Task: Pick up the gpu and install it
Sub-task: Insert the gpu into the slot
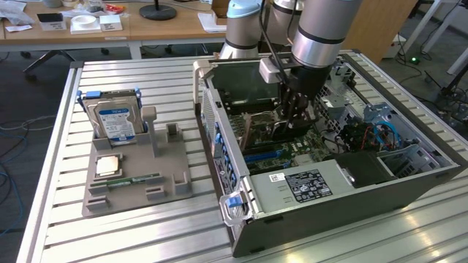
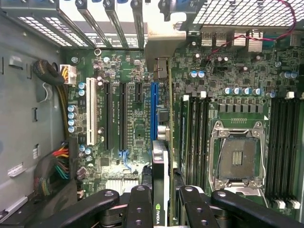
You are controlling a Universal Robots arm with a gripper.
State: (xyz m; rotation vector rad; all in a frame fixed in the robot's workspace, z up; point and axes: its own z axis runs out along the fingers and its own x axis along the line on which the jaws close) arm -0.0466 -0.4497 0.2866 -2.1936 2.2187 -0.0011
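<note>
The gpu [image 2: 160, 164] is seen edge-on between my fingers [image 2: 140, 205], a thin card with a logo on its black edge. My gripper [image 2: 164, 205] is shut on it. The card stands upright over the motherboard [image 2: 128, 61], right beside the blue slot [image 2: 154, 107], and its silver bracket [image 2: 164, 35] reaches the rear slot openings. Whether it is seated in the slot I cannot tell. In the exterior view my gripper [image 1: 295, 114] is lowered into the open computer case [image 1: 321, 192], with the gpu [image 1: 264, 130] below it.
A grey holder [image 1: 168, 183] on the slatted table, at the exterior view's left, carries a silver hard drive [image 1: 117, 118], a CPU [image 1: 107, 164] and a RAM stick [image 1: 135, 179]. Inside the case are an open CPU socket [image 2: 237, 159], memory slots [image 2: 194, 128] and cable bundles [image 2: 57, 166].
</note>
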